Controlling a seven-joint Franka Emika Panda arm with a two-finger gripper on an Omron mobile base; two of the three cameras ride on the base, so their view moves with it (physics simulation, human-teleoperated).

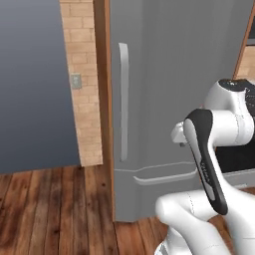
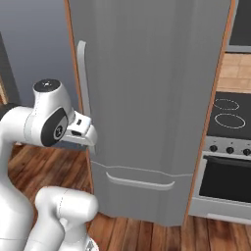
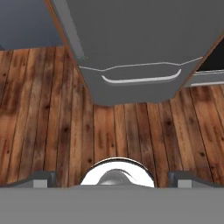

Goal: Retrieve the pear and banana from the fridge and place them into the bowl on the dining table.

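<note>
One closed fridge (image 2: 152, 98) with two handles: one upright bar (image 2: 82, 78), one drawer bar (image 2: 139, 182). One gripper (image 3: 112, 177), jaws wide apart, empty.

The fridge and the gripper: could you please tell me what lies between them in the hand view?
Only bare wooden floor lies between the open gripper and the closed fridge; the hand view shows nothing standing on that stretch.
</note>
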